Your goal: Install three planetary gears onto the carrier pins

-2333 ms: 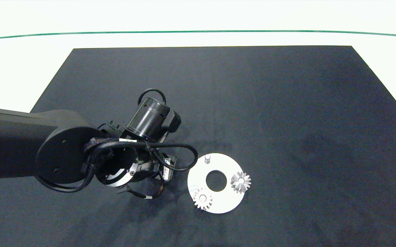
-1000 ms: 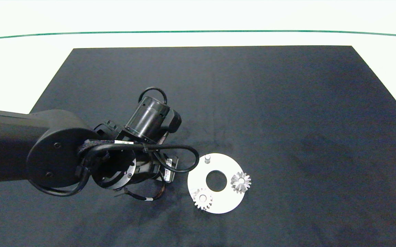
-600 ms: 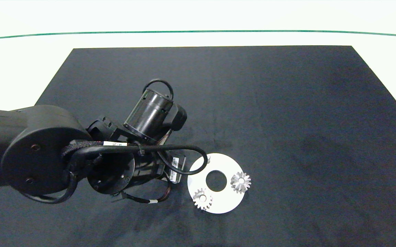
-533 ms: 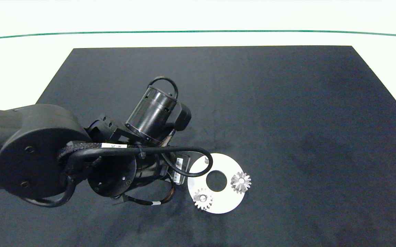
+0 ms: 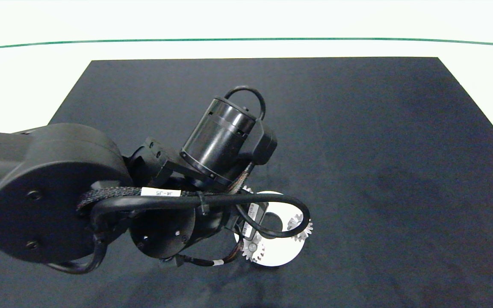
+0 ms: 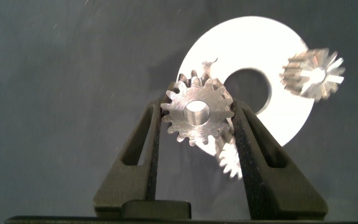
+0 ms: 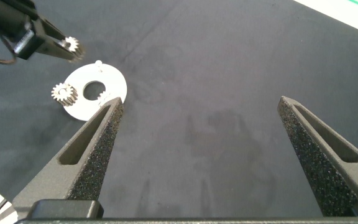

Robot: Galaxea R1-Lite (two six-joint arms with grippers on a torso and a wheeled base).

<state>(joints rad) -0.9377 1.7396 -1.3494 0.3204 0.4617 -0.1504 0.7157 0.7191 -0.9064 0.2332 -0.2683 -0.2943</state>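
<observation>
My left gripper (image 6: 197, 115) is shut on a silver planetary gear (image 6: 197, 114), holding it by its toothed rim above the back-left edge of the white disc (image 6: 253, 37). In the head view only the held gear's teeth (image 5: 246, 189) peek out from under the left wrist. Two more gears sit on carrier pins: one at the disc's right (image 6: 312, 73) (image 5: 302, 227), one at its front (image 5: 252, 250) (image 7: 62, 93). A bare pin (image 7: 99, 63) stands beside the held gear (image 7: 72, 45). My right gripper (image 7: 207, 149) is open, away from the disc.
The disc (image 5: 280, 256) lies on a black mat (image 5: 357, 128) on a white table. The left arm and its cable (image 5: 289, 214) cover part of the disc in the head view. The right arm is outside the head view.
The left arm has swung right and risen with the gear, from beside the disc to over it. It now hides the bare pin in the head view. The two seated gears stayed put.
</observation>
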